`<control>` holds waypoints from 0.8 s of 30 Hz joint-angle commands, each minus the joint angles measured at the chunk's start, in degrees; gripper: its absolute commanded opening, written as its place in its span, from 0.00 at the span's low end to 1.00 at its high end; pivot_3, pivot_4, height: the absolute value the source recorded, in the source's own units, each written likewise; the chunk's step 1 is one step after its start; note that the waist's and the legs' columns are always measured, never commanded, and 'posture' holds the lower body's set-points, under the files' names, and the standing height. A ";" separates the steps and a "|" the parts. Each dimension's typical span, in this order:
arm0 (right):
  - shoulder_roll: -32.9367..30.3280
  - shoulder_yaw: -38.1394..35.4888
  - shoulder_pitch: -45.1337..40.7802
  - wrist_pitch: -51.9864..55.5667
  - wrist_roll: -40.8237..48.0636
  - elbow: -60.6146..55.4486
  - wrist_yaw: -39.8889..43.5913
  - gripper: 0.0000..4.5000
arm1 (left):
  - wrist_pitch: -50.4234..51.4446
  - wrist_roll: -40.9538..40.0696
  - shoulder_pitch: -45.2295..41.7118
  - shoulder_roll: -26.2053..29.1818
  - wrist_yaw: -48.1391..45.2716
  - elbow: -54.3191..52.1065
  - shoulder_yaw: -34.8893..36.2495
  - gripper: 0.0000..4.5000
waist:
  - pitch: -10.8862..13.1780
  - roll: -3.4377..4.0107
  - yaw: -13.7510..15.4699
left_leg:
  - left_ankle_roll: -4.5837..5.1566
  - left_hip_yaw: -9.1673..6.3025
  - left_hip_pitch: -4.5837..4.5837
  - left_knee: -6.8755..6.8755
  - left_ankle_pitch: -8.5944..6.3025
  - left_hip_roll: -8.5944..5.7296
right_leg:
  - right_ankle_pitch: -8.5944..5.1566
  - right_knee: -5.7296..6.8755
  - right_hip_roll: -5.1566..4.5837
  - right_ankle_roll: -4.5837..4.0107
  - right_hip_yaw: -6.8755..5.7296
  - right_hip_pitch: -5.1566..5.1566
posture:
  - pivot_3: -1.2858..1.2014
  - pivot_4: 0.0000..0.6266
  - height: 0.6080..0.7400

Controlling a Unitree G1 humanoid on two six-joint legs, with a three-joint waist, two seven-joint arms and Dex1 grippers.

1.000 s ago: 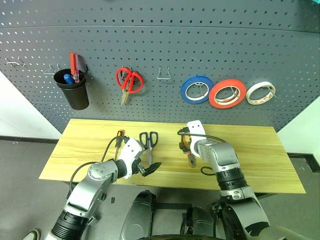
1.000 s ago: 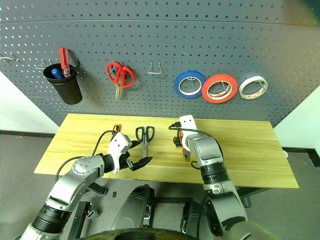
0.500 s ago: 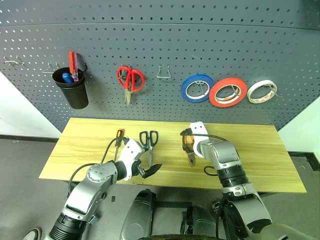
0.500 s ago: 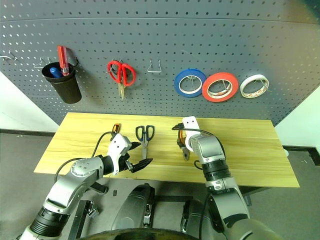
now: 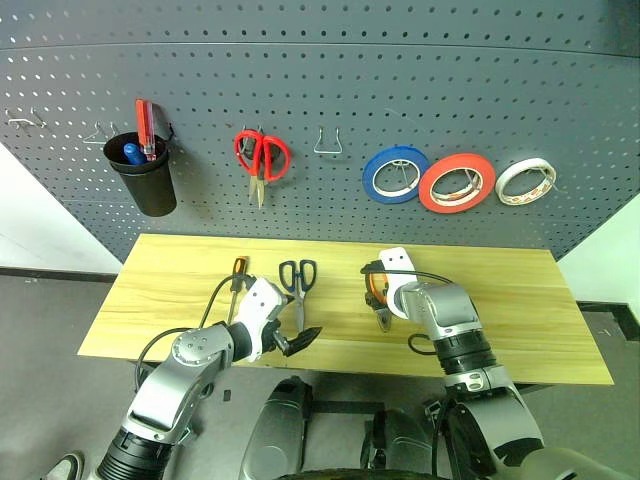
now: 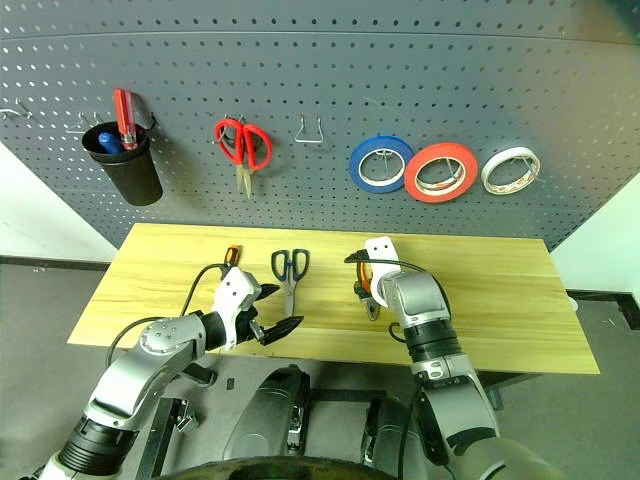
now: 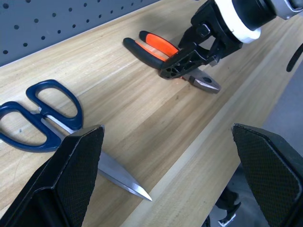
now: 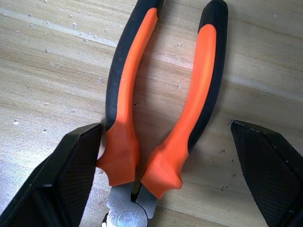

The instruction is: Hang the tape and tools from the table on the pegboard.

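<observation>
Orange-and-black pliers (image 8: 161, 109) lie on the wood table (image 5: 520, 320) right of its middle. My right gripper (image 8: 163, 132) is open and points down over them. Its fingers straddle the handles near the joint, and one finger (image 8: 80, 161) touches a handle. Dark blue scissors (image 5: 297, 285) and a small screwdriver (image 5: 238, 272) lie left of the pliers. My left gripper (image 5: 297, 322) hangs open by the table's front edge, near the scissors' blade tips, holding nothing. The red-orange tape (image 5: 456, 184) hangs on the grey pegboard (image 5: 320, 80).
On the pegboard hang a black cup (image 5: 145, 185) with red and blue screwdrivers, red scissors (image 5: 261, 158), a bare wire hook (image 5: 328, 145), a blue roll (image 5: 395, 176) and a pale roll (image 5: 525, 181). Bare tabletop lies right of the pliers.
The red scissors on the pegboard have swung from a slight tilt to hanging straight. My left arm has kept its place; my right gripper has come down a little to the pliers.
</observation>
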 commanded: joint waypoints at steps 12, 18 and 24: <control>0.04 -0.03 -1.06 -1.92 -0.49 -0.22 0.40 0.49 | -0.57 -0.70 -0.53 0.25 0.09 -1.91 1.44 1.00 | 0.03 0.00 0.02 | 0.00 0.00 0.00 0.00 0.00 0.00 | 0.00 0.00 0.00 0.00 -0.01 0.00 | 0.68 0.24 0.16; -0.52 1.24 -0.47 -4.36 -0.43 -4.05 2.21 0.49 | -1.28 -0.88 -1.42 -0.36 0.16 -1.11 1.83 1.00 | 0.04 0.00 0.03 | 0.00 0.00 -0.02 0.00 0.00 0.00 | 0.00 0.00 0.00 0.01 0.00 -0.02 | 0.68 0.22 0.16; -2.11 1.68 2.04 -4.44 -0.42 -13.02 3.70 0.49 | -2.31 -1.04 -2.22 -0.97 -0.16 -0.26 2.29 1.00 | 0.04 0.00 0.18 | 0.00 -0.02 -0.05 0.01 0.00 0.00 | 0.00 -0.02 0.00 0.01 0.00 -0.02 | 0.68 0.21 0.16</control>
